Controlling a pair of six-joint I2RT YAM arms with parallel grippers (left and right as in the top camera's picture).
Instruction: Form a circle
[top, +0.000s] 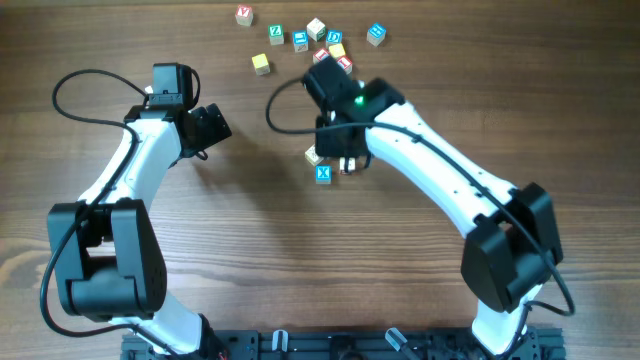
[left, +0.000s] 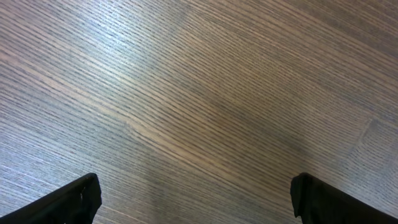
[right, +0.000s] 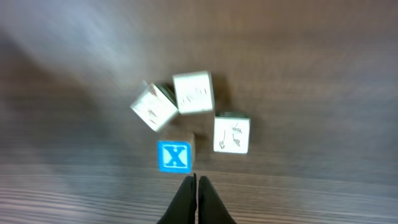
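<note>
"Your right gripper (right: 196, 199) is nearest the right wrist lens: its two dark fingers are pressed flat together with nothing between them, tips pointing at the blue cube (right: 175, 155)."

"What can you read on that cube?"

"You get a bold white X on a blue face, clear as print. It sits just beyond your closed tips, with a narrow strip of table between them."

"And the circle?"

"You have the circle (right: 194, 93) right there in front of that gripper, on the table (left: 199, 93). Four cubes of it show: the blue X nearest you, a whitish one tilted at the left (right: 153, 107), a whitish one at the far side (right: 194, 92) touching it at a corner, and a whitish one at the right (right: 232, 132) standing a little apart. Their faces carry faint marks, too pale for you to read. From overhead your right arm covers part of the group."

"The left side?"

"Your left gripper (left: 196, 205) stands wide apart and empty, over bare wood grain, well away from the ring."

"Anything else lettered?"

"You have loose cubes (top: 301, 40) scattered along the far edge, with red, green, blue and yellow faces. Their letters are too small for you to make out for certain."
</note>
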